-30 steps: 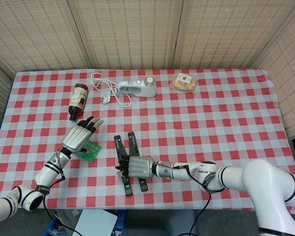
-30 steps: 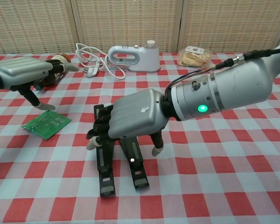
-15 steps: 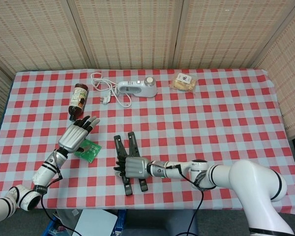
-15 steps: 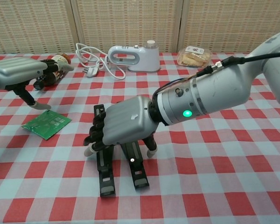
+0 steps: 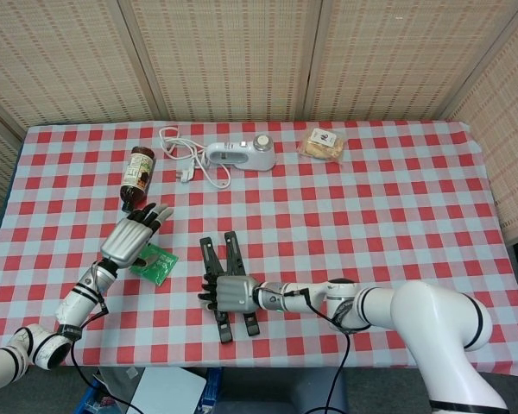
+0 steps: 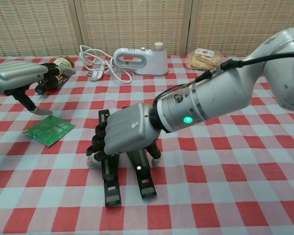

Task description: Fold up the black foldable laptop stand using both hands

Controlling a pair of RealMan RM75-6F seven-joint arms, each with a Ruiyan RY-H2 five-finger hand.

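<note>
Right now my right hand [image 6: 125,134] sits curled over the black laptop stand [image 6: 111,183] near the table's front edge, though I cannot tell if it truly grips. My left hand [image 5: 131,237] hovers spread, holding nothing. The stand looks rigid, light and hinged; I'd take each rail near mid-length.

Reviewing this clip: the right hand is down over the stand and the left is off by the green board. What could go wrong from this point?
1. Only the right hand is on the stand; the left hand hovers away above the green board, so the stand may slide on the tablecloth rather than fold.
2. The right fingers curl around one rail; the rails could close on them.
3. Coming over, the left hand might knock the bottle.
</note>
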